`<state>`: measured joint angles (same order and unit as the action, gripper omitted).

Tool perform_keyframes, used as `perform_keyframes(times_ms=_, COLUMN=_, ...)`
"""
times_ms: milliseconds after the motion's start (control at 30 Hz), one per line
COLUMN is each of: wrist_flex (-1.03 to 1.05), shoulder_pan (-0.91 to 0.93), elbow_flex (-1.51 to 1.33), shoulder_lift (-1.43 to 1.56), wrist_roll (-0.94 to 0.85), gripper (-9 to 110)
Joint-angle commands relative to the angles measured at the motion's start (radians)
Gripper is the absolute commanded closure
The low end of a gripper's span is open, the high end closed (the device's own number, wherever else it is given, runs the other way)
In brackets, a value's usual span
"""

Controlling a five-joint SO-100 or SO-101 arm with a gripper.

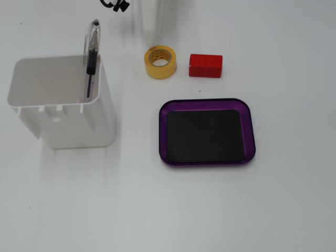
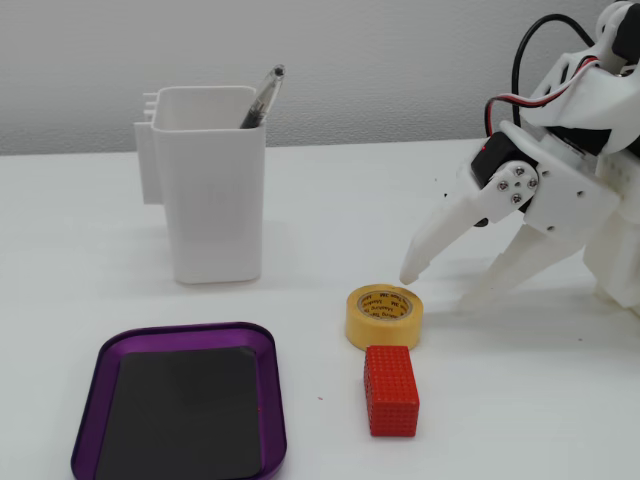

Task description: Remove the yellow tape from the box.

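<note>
The yellow tape [image 1: 160, 62] [image 2: 383, 315] lies flat on the white table, outside the box, next to a red block [image 1: 205, 65] [image 2: 391, 389]. The box, a shallow purple tray [image 1: 251, 137] [image 2: 272, 400] with a black floor, holds nothing. In a fixed view my white gripper [image 2: 435, 290] is open and empty, its fingertips just right of and slightly above the tape, not touching it. In the top-down fixed view only a black bit of the arm and a white gripper finger show at the top edge.
A tall white container [image 1: 100, 123] [image 2: 215, 200] with a pen [image 1: 90, 58] [image 2: 260, 98] stands beside the tray. My arm's white body [image 2: 585, 170] fills the right side of a fixed view.
</note>
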<state>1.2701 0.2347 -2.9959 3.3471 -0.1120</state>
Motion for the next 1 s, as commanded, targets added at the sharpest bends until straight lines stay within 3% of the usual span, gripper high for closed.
perform_keyframes(times_ms=0, wrist_flex=-0.003, shoulder_pan=-0.003, elbow_flex=-0.006, shoulder_lift=0.032, wrist_roll=0.011, gripper=86)
perform_keyframes(times_ms=167, wrist_flex=0.003, shoulder_pan=-0.003, elbow_flex=-0.006, shoulder_lift=0.032, wrist_roll=0.012, gripper=103)
perform_keyframes(times_ms=967, wrist_flex=-0.003, shoulder_pan=-0.003, elbow_flex=-0.006, shoulder_lift=0.032, wrist_roll=0.009, gripper=102)
